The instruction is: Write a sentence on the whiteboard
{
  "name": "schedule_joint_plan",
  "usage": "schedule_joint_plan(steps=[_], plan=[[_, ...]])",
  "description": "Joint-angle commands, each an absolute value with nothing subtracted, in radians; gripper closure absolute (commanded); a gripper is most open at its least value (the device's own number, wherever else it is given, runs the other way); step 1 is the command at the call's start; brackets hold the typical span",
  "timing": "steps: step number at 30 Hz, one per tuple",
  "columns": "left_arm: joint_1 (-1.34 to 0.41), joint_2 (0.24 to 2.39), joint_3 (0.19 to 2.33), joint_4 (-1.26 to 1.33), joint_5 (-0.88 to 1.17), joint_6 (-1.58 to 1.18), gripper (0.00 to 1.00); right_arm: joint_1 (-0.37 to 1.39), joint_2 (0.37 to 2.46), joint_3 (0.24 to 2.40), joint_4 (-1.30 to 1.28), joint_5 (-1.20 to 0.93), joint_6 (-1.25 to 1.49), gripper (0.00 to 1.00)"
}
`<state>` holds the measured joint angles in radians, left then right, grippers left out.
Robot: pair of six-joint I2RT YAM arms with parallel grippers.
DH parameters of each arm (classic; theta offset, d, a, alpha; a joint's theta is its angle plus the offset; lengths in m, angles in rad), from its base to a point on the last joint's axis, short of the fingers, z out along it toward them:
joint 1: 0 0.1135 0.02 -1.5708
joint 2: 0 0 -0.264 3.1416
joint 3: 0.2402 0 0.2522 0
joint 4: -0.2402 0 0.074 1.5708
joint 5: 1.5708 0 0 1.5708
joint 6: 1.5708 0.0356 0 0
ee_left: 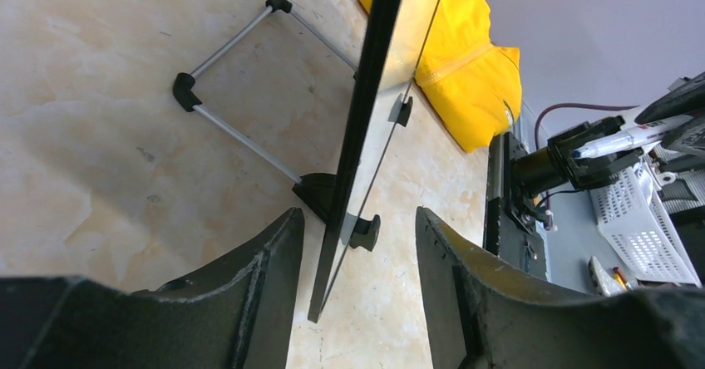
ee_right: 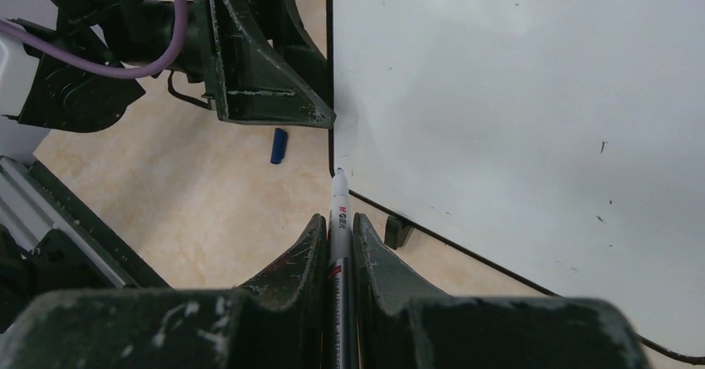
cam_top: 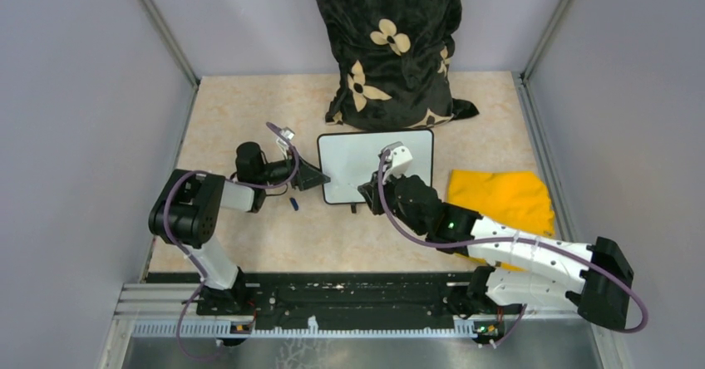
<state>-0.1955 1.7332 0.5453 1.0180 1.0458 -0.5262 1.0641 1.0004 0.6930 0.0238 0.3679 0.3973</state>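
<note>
The whiteboard (cam_top: 357, 159) stands in the middle of the table, its white face (ee_right: 515, 95) blank; no sentence shows on it. My right gripper (ee_right: 339, 218) is shut on a white marker (ee_right: 339, 203), whose tip is in the air in front of the board's face. Seen from above, that gripper (cam_top: 371, 194) is at the board's near edge. My left gripper (ee_left: 357, 213) is open, its fingers straddling the board's thin black left edge (ee_left: 366, 120) without clamping it; it lies left of the board (cam_top: 319, 176).
A blue marker cap (cam_top: 293, 204) lies on the table near the left gripper. A yellow cloth (cam_top: 503, 199) lies right of the board. A black flowered cushion (cam_top: 391, 45) leans at the back. The board's wire stand (ee_left: 241, 136) juts behind it.
</note>
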Motion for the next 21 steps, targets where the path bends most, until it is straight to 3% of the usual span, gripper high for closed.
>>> schedule_joint_plan(steps=[1, 21], plan=[[-0.215, 1.748, 0.572, 1.047, 1.095, -0.485, 0.44, 1.080, 1.038, 0.760, 0.115, 0.408, 0.411, 1.00], [-0.232, 1.781, 0.587, 0.964, 1.077, -0.423, 0.57, 1.106, 1.207, 0.832, 0.199, 0.622, 0.355, 1.00]])
